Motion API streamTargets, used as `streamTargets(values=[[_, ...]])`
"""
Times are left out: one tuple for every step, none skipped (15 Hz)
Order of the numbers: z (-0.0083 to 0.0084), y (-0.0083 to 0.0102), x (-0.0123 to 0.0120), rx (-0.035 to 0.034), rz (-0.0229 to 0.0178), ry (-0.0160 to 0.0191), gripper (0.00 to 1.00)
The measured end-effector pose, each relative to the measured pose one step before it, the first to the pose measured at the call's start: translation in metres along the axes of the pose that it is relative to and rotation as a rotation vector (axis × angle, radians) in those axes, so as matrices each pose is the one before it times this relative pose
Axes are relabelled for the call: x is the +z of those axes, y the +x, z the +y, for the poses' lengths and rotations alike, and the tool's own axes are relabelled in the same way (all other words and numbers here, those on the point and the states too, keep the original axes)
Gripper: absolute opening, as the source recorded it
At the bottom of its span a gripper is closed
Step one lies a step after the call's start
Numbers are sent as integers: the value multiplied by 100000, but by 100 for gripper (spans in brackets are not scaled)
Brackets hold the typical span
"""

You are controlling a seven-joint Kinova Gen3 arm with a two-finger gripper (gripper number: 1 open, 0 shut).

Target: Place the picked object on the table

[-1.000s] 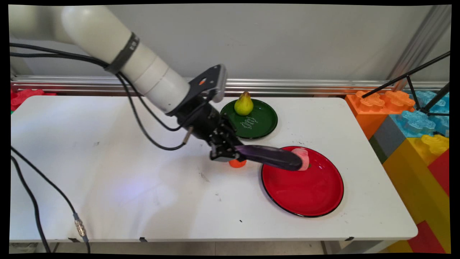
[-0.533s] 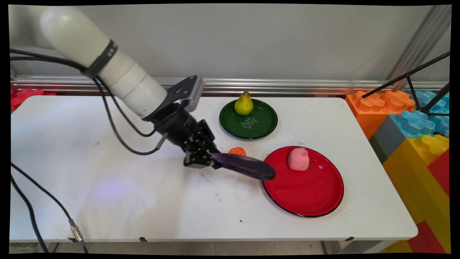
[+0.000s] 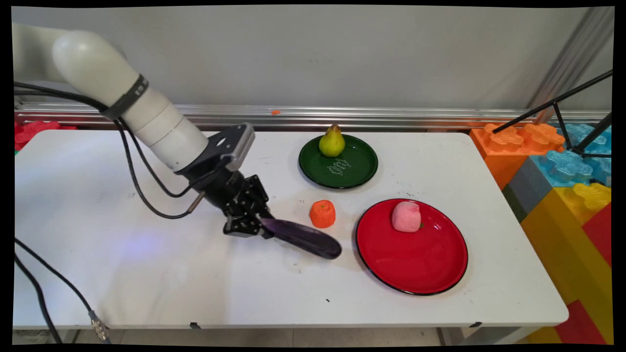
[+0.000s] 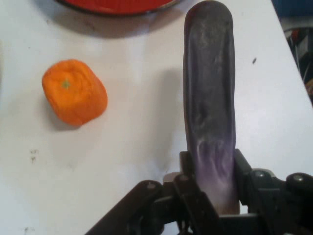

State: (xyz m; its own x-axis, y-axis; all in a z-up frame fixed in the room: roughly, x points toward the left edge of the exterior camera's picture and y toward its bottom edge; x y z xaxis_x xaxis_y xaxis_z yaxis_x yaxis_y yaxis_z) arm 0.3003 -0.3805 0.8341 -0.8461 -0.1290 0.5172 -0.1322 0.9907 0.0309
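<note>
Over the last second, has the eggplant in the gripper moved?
Yes. The eggplant has pulled leftward off the red plate, clamped in the gripper, its tip now short of the rim.

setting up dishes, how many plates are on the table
2. A round green plate sits at the table's far side, bearing a yellow-green pear; a larger round red plate lies nearer right, bearing a pink fruit. None seems hidden.

The gripper is clamped on the near end of a long purple eggplant, one finger on each side. The eggplant extends straight away from the gripper over the white table, its skin wrinkled, paler near the grip. An orange fruit sits on the table well to the eggplant's left, apart from it. Beyond the orange fruit, the red plate shows only its rim, near the eggplant's far tip.
</note>
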Motion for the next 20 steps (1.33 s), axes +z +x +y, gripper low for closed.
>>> streamTargets(values=[[-237,-645,258,690,-863,-396,0],[-285,-601,265,818,-779,-137,0],[-421,-769,398,1027,-988,-49,0],[-402,-519,333,821,-684,192,0],[-520,-564,407,812,-737,613,0],[-450,-446,363,285,-504,626,0],[-370,-326,294,202,-370,561,0],[-388,-337,359,130,-350,362,0],[-346,-328,321,98,-296,363,0],[-203,-192,187,28,-138,225,0],[-276,-264,261,-2,-221,302,0],[-255,-277,270,-114,-163,219,0],[-149,-209,173,-162,-33,185,0],[-178,-183,196,-126,-20,125,0],[-77,-106,95,-115,-22,43,0],[-105,-124,106,-145,25,126,0],[-94,-110,89,-158,42,141,0],[-106,-124,102,-152,-3,120,0],[-49,-74,39,-108,40,128,0],[-43,-60,37,-58,49,74,0]])
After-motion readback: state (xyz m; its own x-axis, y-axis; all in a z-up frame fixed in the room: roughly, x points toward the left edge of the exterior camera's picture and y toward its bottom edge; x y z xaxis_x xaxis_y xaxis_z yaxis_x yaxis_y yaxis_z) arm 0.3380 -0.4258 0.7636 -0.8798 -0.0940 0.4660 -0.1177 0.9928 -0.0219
